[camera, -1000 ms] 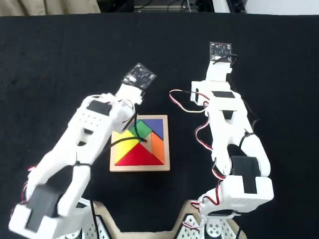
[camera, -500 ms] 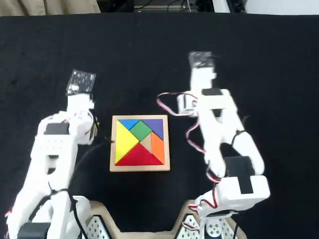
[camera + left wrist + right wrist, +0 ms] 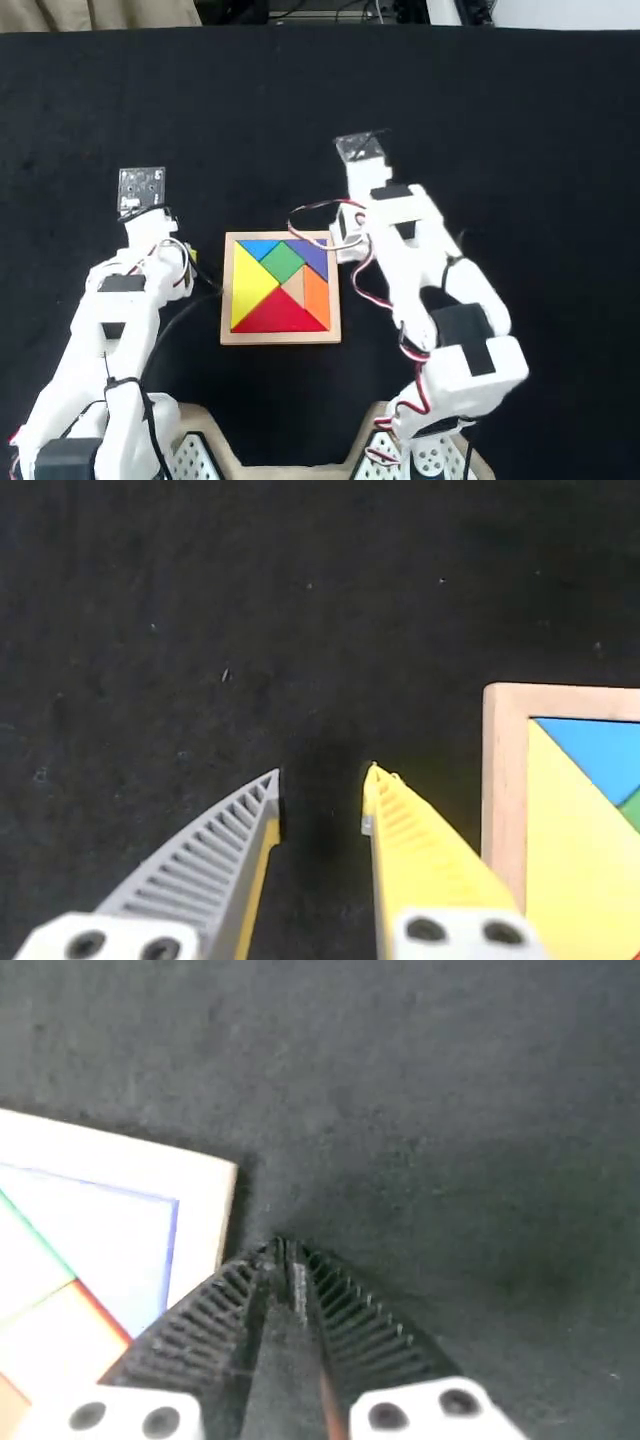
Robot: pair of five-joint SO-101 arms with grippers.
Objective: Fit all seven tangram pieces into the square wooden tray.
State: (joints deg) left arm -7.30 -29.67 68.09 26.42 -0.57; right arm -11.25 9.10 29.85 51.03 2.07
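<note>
Your L gripper (image 3: 323, 773): jaws a narrow gap apart, nothing betw. them, over the black table (image 3: 150, 600). The tray (image 3: 281, 337) sits just beside its yellow finger (image 3: 420, 850); can't tell if they touch. It lies betw. your two grippers w/ the pieces (image 3: 262, 295) flat inside, filling the square: blue, green, purple, yellow, tan, orange, red. Your R gripper (image 3: 287, 1248): jaws pressed together, empty, tip just off the tray corner nearest the purple piece (image 3: 110, 1250).
</note>
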